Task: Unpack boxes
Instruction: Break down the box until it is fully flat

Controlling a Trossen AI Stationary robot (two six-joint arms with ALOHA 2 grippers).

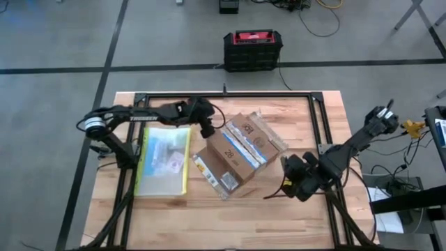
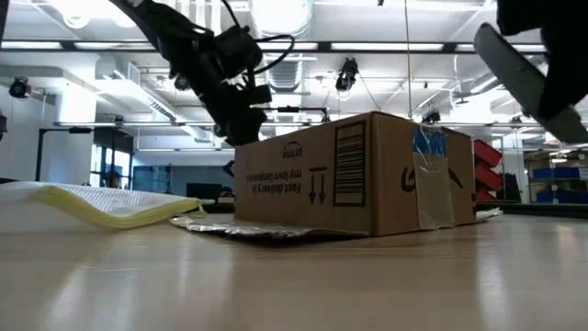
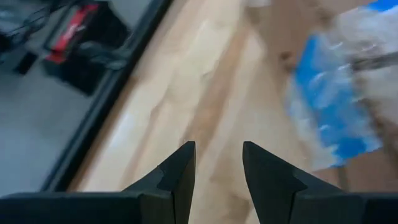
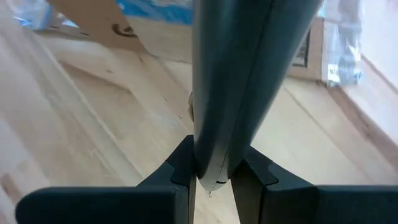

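Note:
The brown cardboard box (image 1: 235,152), with white labels and blue-printed tape, lies upside down in the middle of the table; the low view shows its printed side (image 2: 358,175). My left gripper (image 1: 207,125) hangs open above the table just off the box's far left corner, with nothing between its fingers (image 3: 217,152). My right gripper (image 1: 296,176) hovers off the box's right end, shut on a long dark grey tool (image 4: 236,74). The tool also shows at the upper right of the low view (image 2: 519,60). My right gripper pinches the dark grey tool between its two fingers near the tool's narrow end (image 4: 214,155). The rest of the tool runs back up from the fingertips. The fingers slant downward and the tool is clear of the table.
A clear pouch with yellow edges (image 1: 164,160) lies flat on the table left of the box. Crinkled clear plastic (image 2: 248,228) shows under the box's edges. A black and red case (image 1: 252,49) stands on the floor beyond the far edge. A black frame (image 1: 317,118) borders the table.

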